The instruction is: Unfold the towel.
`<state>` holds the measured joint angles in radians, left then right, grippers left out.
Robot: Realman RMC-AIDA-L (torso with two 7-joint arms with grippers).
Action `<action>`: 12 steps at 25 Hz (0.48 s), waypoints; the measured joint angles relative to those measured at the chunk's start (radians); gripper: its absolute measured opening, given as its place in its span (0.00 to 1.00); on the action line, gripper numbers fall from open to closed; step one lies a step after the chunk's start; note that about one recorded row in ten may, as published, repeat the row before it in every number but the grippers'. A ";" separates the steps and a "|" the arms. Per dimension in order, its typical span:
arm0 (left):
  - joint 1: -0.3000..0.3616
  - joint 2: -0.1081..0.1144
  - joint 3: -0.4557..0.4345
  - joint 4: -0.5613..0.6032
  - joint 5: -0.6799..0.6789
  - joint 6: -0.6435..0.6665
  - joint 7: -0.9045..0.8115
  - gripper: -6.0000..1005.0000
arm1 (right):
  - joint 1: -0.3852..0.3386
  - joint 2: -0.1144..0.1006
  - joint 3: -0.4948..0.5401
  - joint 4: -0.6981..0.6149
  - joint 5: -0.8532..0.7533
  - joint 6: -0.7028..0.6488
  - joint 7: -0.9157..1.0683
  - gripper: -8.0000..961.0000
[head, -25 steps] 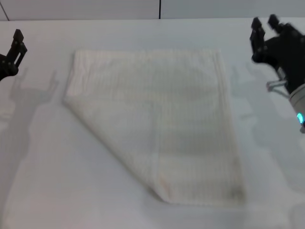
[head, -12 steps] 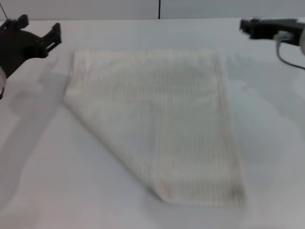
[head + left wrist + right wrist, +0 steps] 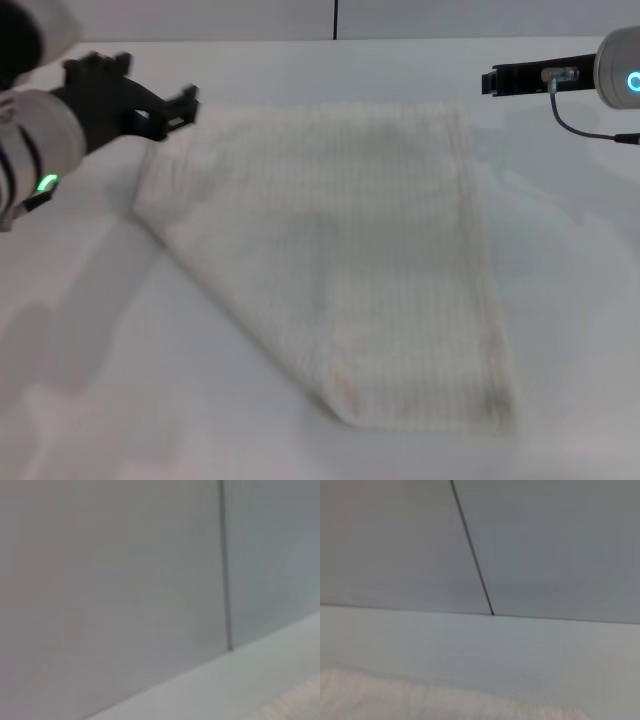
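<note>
Two grippers hover over the far corners of the towel (image 3: 340,260), which lies flat on the white table (image 3: 90,380), folded so that a slanted crease runs from partway down its left edge to a point near the front edge; the far hem and the right hem look square. The left gripper (image 3: 165,105) hangs well above the table near the far-left corner with its fingers spread apart and holding nothing; the right gripper (image 3: 490,80) points in toward the far-right corner, just beside it, and whether its fingers are parted or closed I cannot tell from this edge-on view. Both wrist views show mostly the back wall (image 3: 110,580) and a strip of cloth at the border, so they give little help in aiming.

To do the grasp well, I judge each claw should descend onto the top layer only, pinching close to the hem; catching both layers would drag the whole cloth instead of opening it. The two arms should lift together and keep the edge taut, then carry the flap across the slanted crease.
</note>
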<state>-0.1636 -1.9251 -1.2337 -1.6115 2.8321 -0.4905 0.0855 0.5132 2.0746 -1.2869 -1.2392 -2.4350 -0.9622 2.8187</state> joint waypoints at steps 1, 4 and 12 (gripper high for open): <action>-0.009 -0.017 -0.016 -0.003 -0.022 -0.036 0.042 0.78 | 0.014 -0.001 0.017 0.006 -0.002 -0.018 0.009 0.00; -0.029 -0.089 -0.099 -0.011 -0.118 -0.150 0.220 0.78 | 0.099 -0.016 0.105 0.077 -0.024 -0.118 0.040 0.00; -0.095 -0.135 -0.191 0.011 -0.284 -0.365 0.442 0.78 | 0.269 -0.043 0.168 0.291 -0.111 -0.197 0.066 0.01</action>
<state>-0.2582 -2.0601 -1.4247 -1.6009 2.5485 -0.8556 0.5270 0.7822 2.0319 -1.1190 -0.9479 -2.5458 -1.1587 2.8848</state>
